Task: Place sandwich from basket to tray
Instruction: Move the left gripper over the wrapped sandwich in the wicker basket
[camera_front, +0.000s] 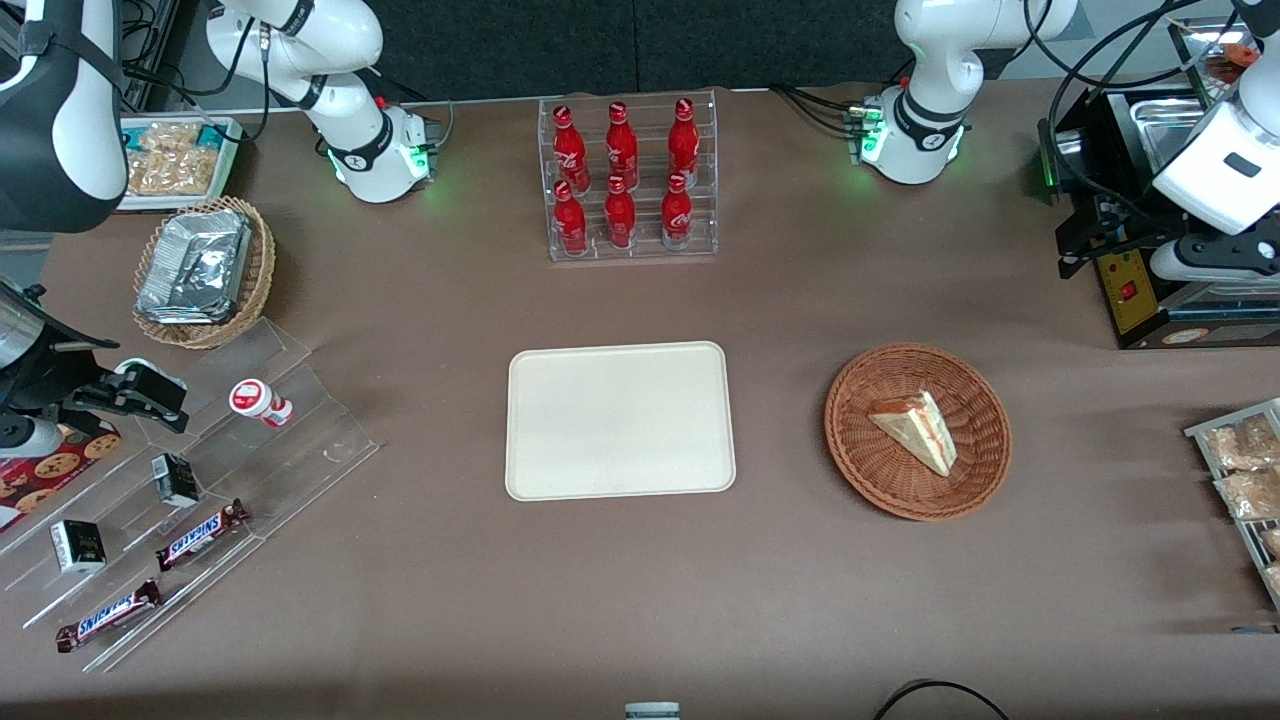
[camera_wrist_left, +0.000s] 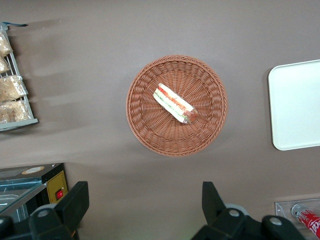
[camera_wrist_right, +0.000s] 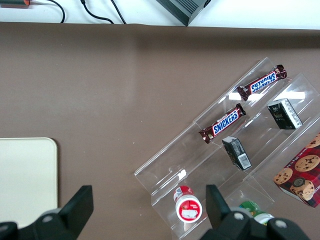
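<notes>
The sandwich (camera_front: 915, 428) (camera_wrist_left: 174, 104), a wrapped white wedge with red and green filling, lies in the round reddish-brown basket (camera_front: 850, 440) (camera_wrist_left: 145, 130). The cream tray (camera_front: 620, 420) (camera_wrist_left: 297, 105) sits empty at the table's middle, beside the basket toward the parked arm's end. My left gripper (camera_wrist_left: 145, 200) hangs high over bare table, open and holding nothing. It is farther from the front camera than the basket, close to the black machine. The left arm (camera_front: 1215, 170) reaches in at the working arm's end.
A black machine with a red switch (camera_front: 1140, 290) (camera_wrist_left: 55, 185) stands close to the gripper. A wire rack of snack packs (camera_front: 1245, 470) lies near the basket. A clear rack of red bottles (camera_front: 630, 180) stands farther back than the tray. A stepped acrylic stand (camera_front: 180, 500) is at the parked arm's end.
</notes>
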